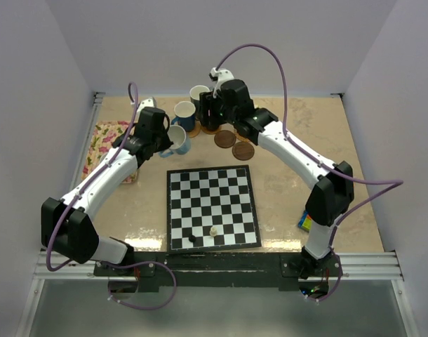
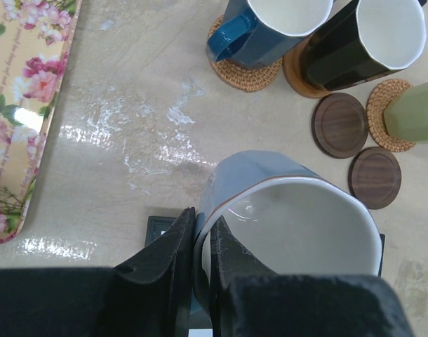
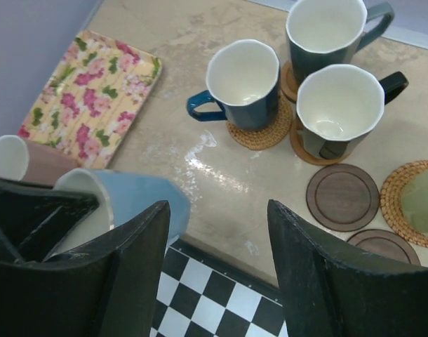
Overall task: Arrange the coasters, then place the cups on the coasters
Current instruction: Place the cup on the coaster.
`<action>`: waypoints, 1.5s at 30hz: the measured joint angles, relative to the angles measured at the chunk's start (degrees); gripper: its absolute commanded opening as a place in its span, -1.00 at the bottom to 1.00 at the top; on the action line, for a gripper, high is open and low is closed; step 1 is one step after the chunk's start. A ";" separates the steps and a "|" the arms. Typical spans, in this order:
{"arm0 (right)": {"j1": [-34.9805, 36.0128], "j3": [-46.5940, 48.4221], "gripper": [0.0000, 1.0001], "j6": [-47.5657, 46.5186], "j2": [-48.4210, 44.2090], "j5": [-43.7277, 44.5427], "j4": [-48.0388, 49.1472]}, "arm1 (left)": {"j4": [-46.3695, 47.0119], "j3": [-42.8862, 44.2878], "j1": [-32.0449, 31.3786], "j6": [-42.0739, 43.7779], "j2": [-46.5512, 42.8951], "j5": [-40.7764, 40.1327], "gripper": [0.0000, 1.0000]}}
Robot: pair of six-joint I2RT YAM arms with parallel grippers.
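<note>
Past the parted fingers (image 3: 140,281), a dark blue cup (image 3: 245,88), black cup (image 3: 337,116) and teal cup (image 3: 326,31) sit on coasters (image 3: 259,137); a light blue cup (image 3: 137,200) is nearer, left.

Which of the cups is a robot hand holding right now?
The light blue cup, its rim pinched by the left gripper; no other cup is gripped.

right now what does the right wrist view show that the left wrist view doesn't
Only right wrist: the teal cup, the pink cup and squares of the chessboard. Both: the left gripper pinching the rim of the light blue cup, the dark blue cup and black cup on coasters, two bare dark coasters, the floral mat.
</note>
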 measured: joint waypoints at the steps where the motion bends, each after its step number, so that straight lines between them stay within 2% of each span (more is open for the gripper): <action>1: 0.35 -1.01 0.23 0.02 -1.33 -0.35 0.46 | 0.31 -0.07 0.00 0.13 0.00 0.24 -1.00; 6: 3.54 -5.01 0.22 0.44 -7.15 -1.03 2.67 | 2.51 -1.14 -0.07 0.81 -0.04 2.58 -1.00; 12: 8.41 -5.05 0.20 0.81 -6.01 0.46 3.21 | 3.58 -2.58 -1.64 0.85 -0.55 3.78 -1.00; 24: 14.60 -9.35 0.13 1.22 -3.65 15.63 2.32 | 4.76 -4.94 -3.58 0.79 -3.08 2.75 -1.00; 26: 14.73 -9.60 0.02 1.16 -3.43 17.66 2.34 | 4.61 -5.27 -3.76 0.81 -3.61 2.54 -1.00; 30: 14.73 -9.60 -0.36 1.20 -1.90 20.83 2.60 | 4.98 -5.97 -4.09 0.81 -4.50 2.40 -1.00; 33: 15.15 -9.57 -0.92 1.11 -0.68 22.21 3.41 | 5.40 -6.82 -4.33 0.92 -4.59 2.45 -1.00; 34: 15.34 -9.55 -1.00 1.11 -0.48 23.28 3.41 | 5.49 -7.30 -4.42 0.94 -4.68 2.64 -0.99; 35: 15.41 -9.55 -1.00 1.16 -0.22 24.00 3.34 | 5.81 -7.78 -4.50 0.96 -4.92 2.93 -0.89; 41: 15.54 -9.57 -1.00 -0.20 0.35 26.27 1.77 | 8.74 -8.96 -4.55 3.72 -6.21 6.29 0.17; 43: 15.02 -9.60 -1.00 -1.05 0.42 26.29 0.81 | 10.58 -8.98 -4.48 4.98 -8.02 8.28 0.35; 45: 14.40 -9.68 -1.00 -1.88 0.42 26.23 -0.04 | 12.41 -8.98 -4.48 6.49 -10.62 9.77 0.43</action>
